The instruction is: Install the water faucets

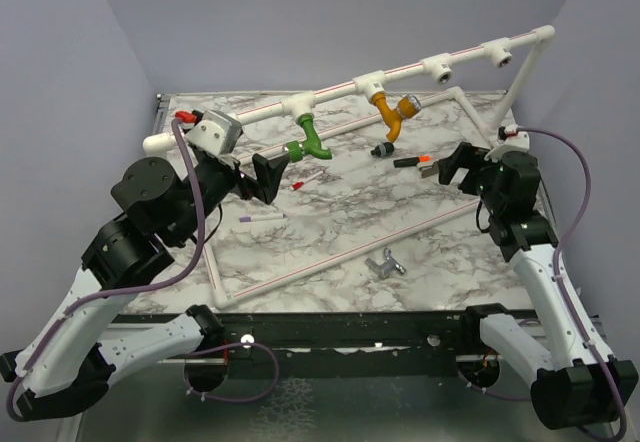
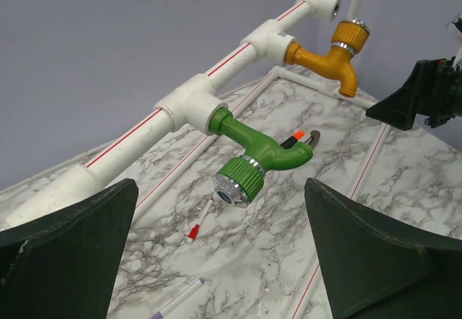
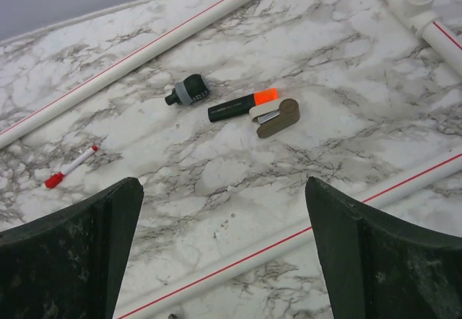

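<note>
Pipe point(image 1: 335, 95) holding green faucet point(image 1: 310, 142) and orange faucet point(image 1: 392, 112), grey faucet point(image 1: 385, 265) on table point(image 1: 330, 224)

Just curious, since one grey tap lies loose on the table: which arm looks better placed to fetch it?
Probably the right: its open pincer hangs nearer the grey tap, and the empty pipe sockets sit on its side.

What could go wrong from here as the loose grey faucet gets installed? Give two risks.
The grey faucet lies flat near a thin floor pipe; a pick could skid it or snag the pipe. The left jaws hang open close to the fitted green faucet; a careless swing could knock it.
</note>
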